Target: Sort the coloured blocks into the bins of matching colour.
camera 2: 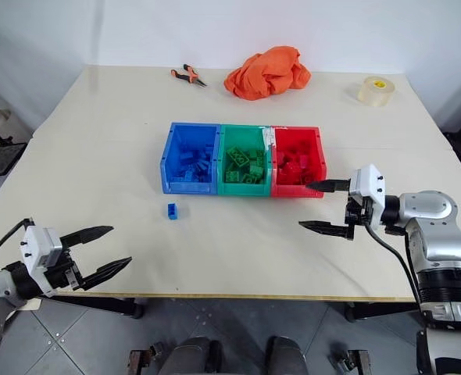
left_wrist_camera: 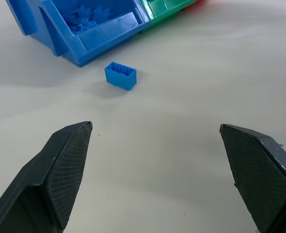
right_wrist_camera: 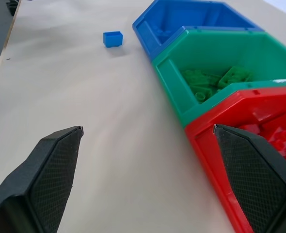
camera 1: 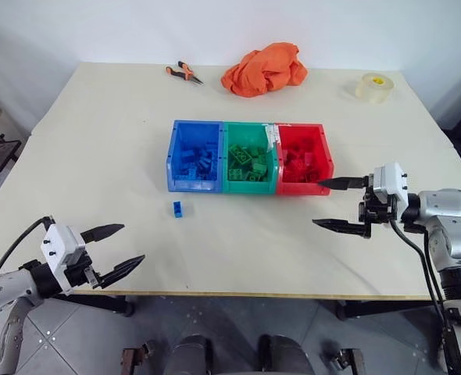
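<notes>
Centre of frame, the bins: 3 joined boxes [camera 1: 248, 157] sit in a row on the table [camera 1: 98, 133], blue at picture left, green in the middle, red at picture right. You can see each already holds bricks of its own colour.
Right arm: your right gripper [camera 1: 341, 205] hangs at centre right of the frame, just below the red box's near corner, its 2 fingers spread wide with nothing between them. It points across toward picture left.
Left arm: your left gripper [camera 1: 113, 250] sits at the lower left of the frame near the table's front edge, its fingers also spread wide and empty, pointing toward the upper right.
Last loose block: 1 blue block [camera 1: 178, 208] lies on the table left of centre, just below the blue box's near wall, apart from it.
Bearing: from your left gripper the block lies up and to the right, roughly along the line the fingers already point; from the right gripper it lies well off to picture left.
Nearer arm: the left, in my judgement.
Long axis: in the left wrist view the block [left_wrist_camera: 120, 76] lies slightly skewed to the finger gap, so you may need a small wrist turn.
</notes>
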You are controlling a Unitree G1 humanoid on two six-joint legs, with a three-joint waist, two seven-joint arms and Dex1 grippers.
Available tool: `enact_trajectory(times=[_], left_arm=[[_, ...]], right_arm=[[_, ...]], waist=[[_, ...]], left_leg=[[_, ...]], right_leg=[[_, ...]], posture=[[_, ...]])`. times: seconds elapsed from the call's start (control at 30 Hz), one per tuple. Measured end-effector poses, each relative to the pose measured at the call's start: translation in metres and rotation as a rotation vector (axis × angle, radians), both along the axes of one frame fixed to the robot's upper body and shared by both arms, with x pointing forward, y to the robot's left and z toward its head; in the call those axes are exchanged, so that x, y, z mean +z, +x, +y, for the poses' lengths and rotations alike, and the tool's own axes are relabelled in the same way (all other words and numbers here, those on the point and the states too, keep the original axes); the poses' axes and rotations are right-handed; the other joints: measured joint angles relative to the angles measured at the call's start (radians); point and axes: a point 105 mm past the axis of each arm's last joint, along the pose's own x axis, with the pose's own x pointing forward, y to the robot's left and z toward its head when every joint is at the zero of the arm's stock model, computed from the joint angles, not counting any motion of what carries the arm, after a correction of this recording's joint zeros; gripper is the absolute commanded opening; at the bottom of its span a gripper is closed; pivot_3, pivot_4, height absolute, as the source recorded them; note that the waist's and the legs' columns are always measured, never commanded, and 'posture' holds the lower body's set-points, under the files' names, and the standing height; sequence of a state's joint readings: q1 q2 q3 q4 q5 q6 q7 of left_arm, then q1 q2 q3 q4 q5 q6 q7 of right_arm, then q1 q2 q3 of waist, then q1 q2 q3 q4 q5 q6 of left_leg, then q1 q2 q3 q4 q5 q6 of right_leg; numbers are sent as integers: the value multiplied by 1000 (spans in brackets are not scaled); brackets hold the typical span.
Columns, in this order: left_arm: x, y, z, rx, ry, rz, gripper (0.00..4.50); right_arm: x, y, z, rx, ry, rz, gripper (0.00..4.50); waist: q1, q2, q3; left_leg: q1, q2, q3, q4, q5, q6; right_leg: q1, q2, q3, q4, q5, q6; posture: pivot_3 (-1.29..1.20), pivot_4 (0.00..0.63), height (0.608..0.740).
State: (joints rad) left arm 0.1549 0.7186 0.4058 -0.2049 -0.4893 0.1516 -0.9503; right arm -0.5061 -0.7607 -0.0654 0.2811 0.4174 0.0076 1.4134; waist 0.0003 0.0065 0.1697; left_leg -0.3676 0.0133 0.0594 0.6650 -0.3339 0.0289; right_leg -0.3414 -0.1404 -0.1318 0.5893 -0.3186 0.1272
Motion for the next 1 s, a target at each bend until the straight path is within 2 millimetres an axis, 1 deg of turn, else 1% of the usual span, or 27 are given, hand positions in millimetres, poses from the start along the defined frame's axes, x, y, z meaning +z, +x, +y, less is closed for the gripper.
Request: enact_trajectory(times=[0.07,0.1,0.13,0.2,0.27,0.37,0.47,0.6,0.7,0.87,1.0], left_arm=[[4,10,-5,4,14,-29,4484],[4,20,-10,20,18,-46,4484],[3,27,-14,33,17,-56,4484],[-3,44,-27,51,11,-61,4484],[-10,55,-41,52,-3,-52,4484],[-22,73,-55,73,-19,-26,4484],[-32,83,-60,93,-20,-2,4484],[-37,87,-73,66,-25,15,4484],[-43,90,-76,58,-17,39,3850],[-43,91,-80,43,-28,42,2213],[-43,90,-80,30,-24,41,941]], right_arm=[[0,0,2,8,0,-3,4500],[-1,0,3,10,-1,-4,4500],[-1,0,4,12,2,-5,4500],[-1,0,4,12,1,-6,4500],[-3,0,4,10,3,-3,4500],[-5,-1,4,6,5,1,4500],[-5,-2,4,5,5,-2,4500],[-6,-5,4,0,4,-5,4500],[-7,-6,3,-8,7,-2,4500],[-4,-7,4,-9,4,-9,4500],[-4,-8,1,-21,-8,-7,4500]], waist=[[0,0,0],[1,1,0],[1,1,0],[1,1,0],[0,1,-1],[1,1,-1],[0,0,-1],[1,0,-1],[2,0,-1],[5,0,-1],[4,0,-1]], left_leg=[[0,0,0,0,0,0],[1,-1,0,0,0,0],[0,-1,1,0,0,0],[1,-1,1,0,0,0],[1,-1,1,0,0,0],[1,-1,3,0,0,0],[1,0,4,0,0,0],[1,0,4,0,0,0],[1,0,4,0,0,0],[2,0,4,1,0,0],[1,0,4,1,0,0]], right_leg=[[0,0,0,0,0,0],[0,5,-1,1,0,0],[0,6,0,1,0,0],[0,7,0,2,0,1],[-1,7,-1,2,0,1],[-1,8,-2,2,0,1],[-1,9,-3,2,1,1],[-1,9,-3,2,1,1],[-1,8,-3,2,1,1],[-1,8,-3,2,1,1],[-1,8,-3,2,1,1]], posture=[[0,150,740],[0,150,740],[0,150,740],[0,150,740],[0,150,740],[0,150,740],[0,150,740],[0,150,740],[0,150,740],[0,150,740],[0,150,740]])
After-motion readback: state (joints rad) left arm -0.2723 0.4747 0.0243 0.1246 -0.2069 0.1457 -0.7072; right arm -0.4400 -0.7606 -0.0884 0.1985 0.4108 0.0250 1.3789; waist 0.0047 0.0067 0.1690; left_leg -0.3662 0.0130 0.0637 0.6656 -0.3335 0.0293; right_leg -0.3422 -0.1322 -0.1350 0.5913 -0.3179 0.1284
